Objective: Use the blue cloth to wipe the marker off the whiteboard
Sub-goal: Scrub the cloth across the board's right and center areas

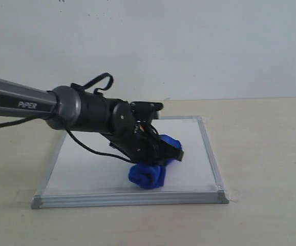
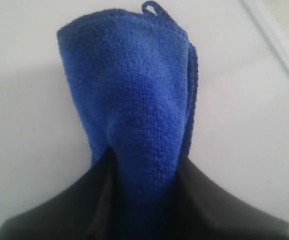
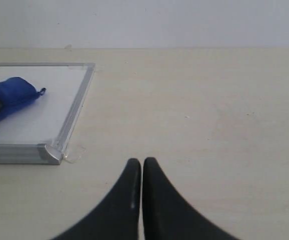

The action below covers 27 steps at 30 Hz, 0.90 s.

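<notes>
The whiteboard lies flat on the table, silver-framed with grey corner caps. My left gripper is shut on the blue cloth, which presses on the board near its front right part. In the left wrist view the blue cloth fills the middle, pinched between the dark fingers, with bare white board around it. No red marker line shows in any view. My right gripper is shut with nothing in it, over bare table to the right of the whiteboard; the blue cloth shows at that view's edge.
The left arm reaches across the board from the left. A bit of clear tape sticks at the board's front right corner. Pale wooden table lies on all sides, with a white wall behind.
</notes>
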Each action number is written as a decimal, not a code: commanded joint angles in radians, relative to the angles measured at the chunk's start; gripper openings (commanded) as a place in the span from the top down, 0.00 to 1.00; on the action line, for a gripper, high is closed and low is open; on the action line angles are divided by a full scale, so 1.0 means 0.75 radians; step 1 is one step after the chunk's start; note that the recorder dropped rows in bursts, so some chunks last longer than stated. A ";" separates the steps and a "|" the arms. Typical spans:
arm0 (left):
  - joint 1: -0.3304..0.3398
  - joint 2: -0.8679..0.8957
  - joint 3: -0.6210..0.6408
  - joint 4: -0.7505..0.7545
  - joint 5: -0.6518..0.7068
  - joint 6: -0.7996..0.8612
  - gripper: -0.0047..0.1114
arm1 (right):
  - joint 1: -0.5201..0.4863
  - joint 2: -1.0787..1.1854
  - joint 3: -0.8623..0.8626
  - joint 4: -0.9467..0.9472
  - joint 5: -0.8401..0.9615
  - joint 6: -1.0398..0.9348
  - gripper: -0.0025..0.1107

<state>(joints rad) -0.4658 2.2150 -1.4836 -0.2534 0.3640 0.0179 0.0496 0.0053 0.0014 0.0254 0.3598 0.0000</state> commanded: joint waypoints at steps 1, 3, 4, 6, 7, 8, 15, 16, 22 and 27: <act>0.194 0.010 0.003 0.043 0.128 -0.138 0.93 | -0.007 -0.007 -0.002 -0.006 -0.003 0.000 0.97; 0.207 0.010 0.003 0.040 0.142 -0.149 0.93 | -0.007 -0.007 -0.002 -0.006 -0.003 0.000 0.97; 0.180 0.010 0.003 0.040 0.132 -0.140 0.93 | -0.007 -0.007 -0.002 -0.006 -0.003 0.000 0.97; 0.096 0.010 0.003 0.040 0.086 -0.117 0.93 | -0.007 -0.007 -0.002 -0.006 -0.003 0.000 0.97; 0.041 0.010 0.003 0.040 0.058 -0.090 0.93 | -0.007 -0.007 -0.002 -0.006 -0.003 0.000 0.97; -0.024 0.013 0.003 0.040 0.015 -0.087 0.93 | -0.007 -0.007 -0.002 -0.006 -0.003 0.000 0.97; -0.209 0.063 -0.061 0.040 -0.062 -0.067 0.93 | -0.007 -0.007 -0.002 -0.006 -0.003 0.000 0.97; -0.218 0.075 -0.075 0.040 -0.062 -0.052 0.93 | -0.007 -0.007 -0.002 -0.006 -0.003 0.000 0.97; -0.176 0.145 -0.147 0.055 0.010 -0.038 0.93 | -0.007 -0.007 -0.002 -0.006 -0.003 0.000 0.97; -0.070 0.116 -0.163 0.054 0.048 -0.038 0.93 | -0.007 -0.007 -0.002 -0.006 -0.003 0.000 0.97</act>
<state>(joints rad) -0.5730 2.2935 -1.6068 -0.2293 0.3604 -0.0146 0.0496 0.0053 0.0014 0.0254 0.3598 0.0000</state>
